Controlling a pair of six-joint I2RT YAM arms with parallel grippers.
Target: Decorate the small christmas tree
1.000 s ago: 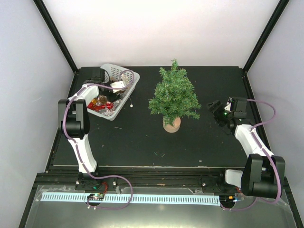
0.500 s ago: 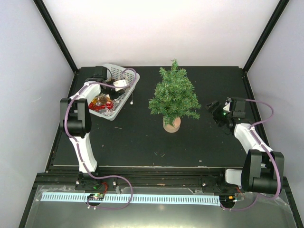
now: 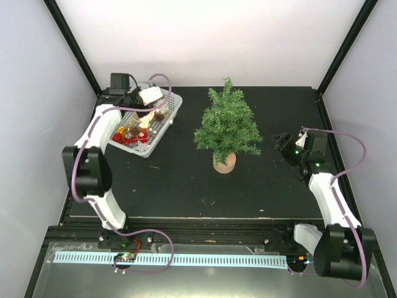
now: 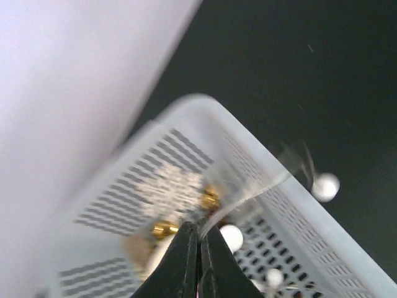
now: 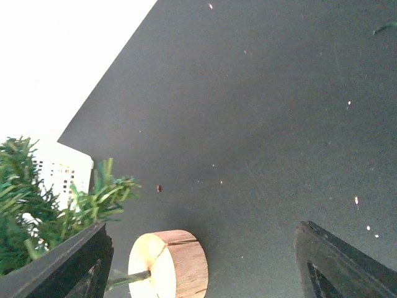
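Note:
The small christmas tree (image 3: 227, 124) stands upright on its round wooden base (image 3: 224, 162) mid-table; its base (image 5: 167, 264) and low branches (image 5: 37, 205) show in the right wrist view. My left gripper (image 3: 156, 110) hangs over the white basket (image 3: 166, 121). Seen from the wrist, the left gripper (image 4: 200, 233) is shut on a thin pale bead strand (image 4: 248, 195), which runs over the basket rim (image 4: 248, 146) to a white bead (image 4: 325, 186) outside. My right gripper (image 3: 282, 146) is open to the right of the tree, and the right gripper (image 5: 201, 228) holds nothing.
In the basket lie gold ornaments (image 4: 164, 228), a white snowflake (image 4: 167, 186), red pieces (image 3: 127, 138) and more white beads (image 4: 231, 236). White walls close in the back and sides. Black frame posts (image 3: 74, 46) stand at the back corners.
My left gripper has shut on the bead strand and lifted toward the back left over the basket. My right arm has shifted slightly, its gripper still open.

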